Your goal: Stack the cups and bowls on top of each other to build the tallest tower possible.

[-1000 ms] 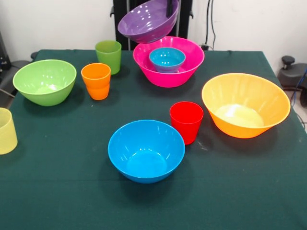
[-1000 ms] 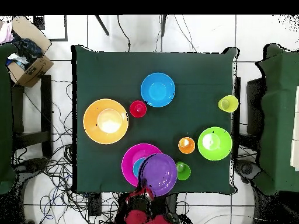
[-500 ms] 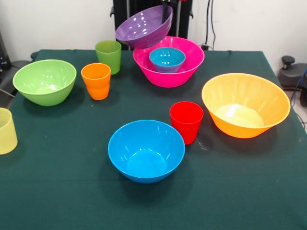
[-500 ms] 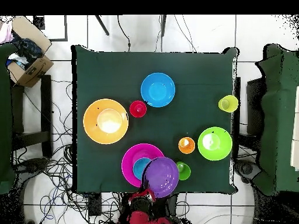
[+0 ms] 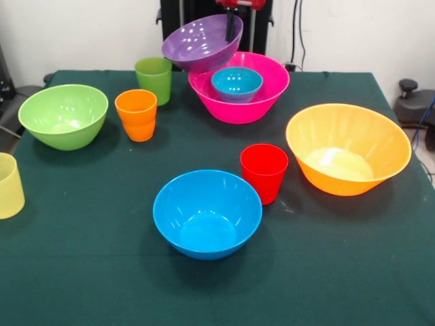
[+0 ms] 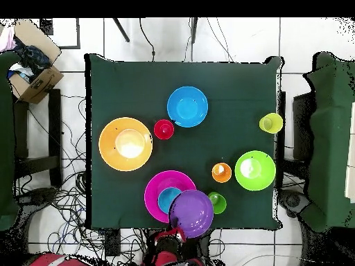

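Landmark for all placements: the pink bowl [image 5: 239, 92], standing on the dark green tablecloth [image 5: 102, 258] at its far middle in the front view.

- Small blue bowl [image 5: 236, 83] — sits inside the pink bowl, upright, mouth up.
- Purple bowl [image 5: 201, 43] — off the cloth, tilted, over the pink bowl's left rim as the front view shows it; in the overhead view it overlaps the pink bowl's lower right edge [image 6: 191, 214].
- Gripper [image 5: 231, 26] — closed on the purple bowl's rim, one dark finger showing inside the bowl; red arm parts show above it.
- Green cup [image 5: 153, 79] — upright, just left of the pink bowl, partly under the purple bowl's edge.
- Orange cup [image 5: 136, 114] — upright, left and forward of the pink bowl, near the green cup.
- Lime green bowl [image 5: 63, 115] — well to the left of the pink bowl, beside the orange cup.
- Pale yellow cup [image 5: 9, 185] — far left and forward of the pink bowl, at the picture's edge.
- Orange bowl [image 5: 348, 148] — right and forward of the pink bowl, apart from it.
- Red cup [image 5: 264, 172] — forward of the pink bowl, between the orange bowl and the large blue bowl [image 5: 207, 213], just beside the latter.

No tower stands — only the small blue bowl nests in another piece.
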`<state>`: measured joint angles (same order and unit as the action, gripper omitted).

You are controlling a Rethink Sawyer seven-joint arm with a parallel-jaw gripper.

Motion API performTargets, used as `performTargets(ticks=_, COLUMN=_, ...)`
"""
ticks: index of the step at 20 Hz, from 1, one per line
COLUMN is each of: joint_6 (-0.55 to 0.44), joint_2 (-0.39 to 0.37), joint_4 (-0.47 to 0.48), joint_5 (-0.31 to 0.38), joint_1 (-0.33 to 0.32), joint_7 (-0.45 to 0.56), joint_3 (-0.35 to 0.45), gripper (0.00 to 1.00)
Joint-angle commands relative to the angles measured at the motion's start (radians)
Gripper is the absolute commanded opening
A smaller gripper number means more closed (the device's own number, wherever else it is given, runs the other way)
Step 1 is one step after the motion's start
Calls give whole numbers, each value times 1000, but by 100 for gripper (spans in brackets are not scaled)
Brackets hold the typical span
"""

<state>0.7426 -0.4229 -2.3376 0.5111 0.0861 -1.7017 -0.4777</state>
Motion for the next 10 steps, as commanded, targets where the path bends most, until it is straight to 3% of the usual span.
performTargets(ticks=1, joint_6=63, joint_2=105, joint_4=52, joint_5=-103, joint_1=12, joint_7=-189, joint_3=83, gripper=0)
performTargets(ticks=10, joint_6=62, joint_2=99, joint_4=36, joint_5=-160, joint_1=50, joint_7=-192, joint_3=101, gripper=0)
